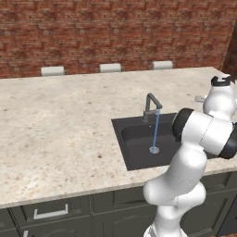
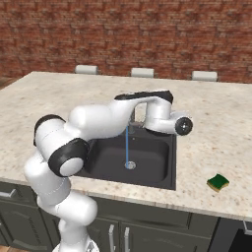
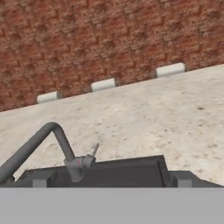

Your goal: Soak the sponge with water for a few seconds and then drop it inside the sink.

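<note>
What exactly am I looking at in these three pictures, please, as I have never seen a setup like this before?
This is a rendered kitchen with a white robot arm on a base that can drive. Two pictures come from cameras on that base, behind the arm to its left and right; the third comes from a camera on the hand, looking along its pincer, whose dark tips stand wide apart and hold nothing. Set into the speckled counter is a dark sink with a grey faucet; a thin blue stream of water runs down to the drain. A small green and yellow sponge lies on the counter to the right of the sink, untouched. Behind it all stands a brick wall.
</note>
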Controlling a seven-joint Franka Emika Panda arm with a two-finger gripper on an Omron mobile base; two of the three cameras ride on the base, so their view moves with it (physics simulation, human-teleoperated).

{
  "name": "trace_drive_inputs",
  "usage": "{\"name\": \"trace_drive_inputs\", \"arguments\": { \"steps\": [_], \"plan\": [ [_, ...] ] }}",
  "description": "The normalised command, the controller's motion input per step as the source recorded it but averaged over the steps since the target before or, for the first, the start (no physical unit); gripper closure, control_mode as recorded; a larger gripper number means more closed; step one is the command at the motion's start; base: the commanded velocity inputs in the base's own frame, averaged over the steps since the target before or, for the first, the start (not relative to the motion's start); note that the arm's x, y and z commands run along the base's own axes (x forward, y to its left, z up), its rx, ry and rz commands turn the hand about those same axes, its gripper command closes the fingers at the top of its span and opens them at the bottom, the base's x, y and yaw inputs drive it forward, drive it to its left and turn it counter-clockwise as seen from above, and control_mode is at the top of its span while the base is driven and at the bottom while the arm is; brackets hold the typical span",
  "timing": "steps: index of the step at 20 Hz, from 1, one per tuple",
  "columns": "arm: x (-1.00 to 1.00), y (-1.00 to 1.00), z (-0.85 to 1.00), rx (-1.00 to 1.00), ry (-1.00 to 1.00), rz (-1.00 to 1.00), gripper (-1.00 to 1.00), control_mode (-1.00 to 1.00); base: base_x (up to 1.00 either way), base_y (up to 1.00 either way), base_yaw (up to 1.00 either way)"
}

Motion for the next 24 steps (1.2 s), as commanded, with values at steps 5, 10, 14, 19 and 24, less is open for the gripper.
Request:
{"name": "trace_drive_inputs", "arguments": {
  "steps": [5, 10, 14, 19, 24],
  "plan": [
    [-0.51, -0.04, 0.37, -0.01, 0.13, -0.05, -1.0, -1.0, 0.0, 0.0, 0.0],
    [-0.45, 0.0, 0.16, 0.0, 0.25, -0.03, -1.0, -1.0, 0.0, 0.0, 0.0],
    [-0.34, -0.03, 0.08, 0.0, 0.28, -0.06, -1.0, -1.0, 0.0, 0.0, 0.0],
    [-0.24, -0.05, 0.0, 0.0, 0.37, -0.1, -1.0, -1.0, 0.0, 0.0, 0.0],
    [-0.15, -0.07, -0.16, -0.03, 0.38, -0.13, -1.0, -1.0, 0.0, 0.0, 0.0]
  ]
}}
